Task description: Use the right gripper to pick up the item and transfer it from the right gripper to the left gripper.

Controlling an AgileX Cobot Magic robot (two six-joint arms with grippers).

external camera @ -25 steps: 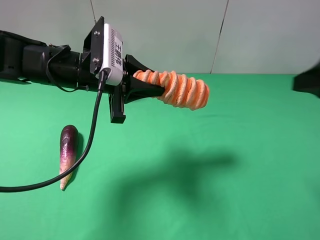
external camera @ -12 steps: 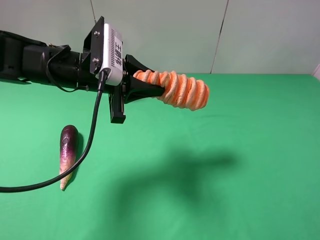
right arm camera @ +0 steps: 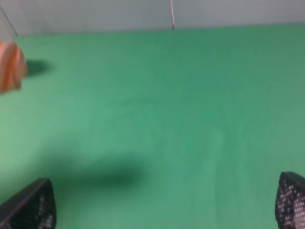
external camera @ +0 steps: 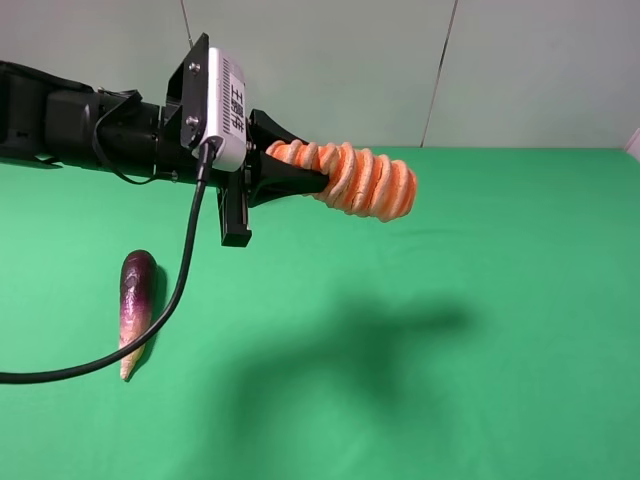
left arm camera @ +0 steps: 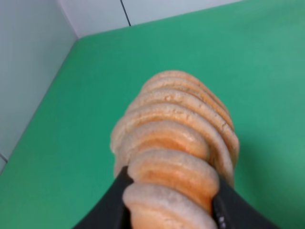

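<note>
The item, an orange-and-cream spiral roll, hangs level in the air above the green table, and my left gripper is shut on its left end. In the left wrist view the item fills the middle, pinched between my left gripper's black fingers. My right gripper is out of the exterior high view. Its own view shows two fingertips far apart with nothing between them, open. The item's tip shows far off at that view's edge.
A purple eggplant lies on the green table at the left, below my left arm. A black cable droops from the left arm's white box down past the eggplant. A grey wall backs the table.
A dark part of the right arm showed at the exterior view's right edge a second ago and has left the frame. The left arm and the item have not moved.
</note>
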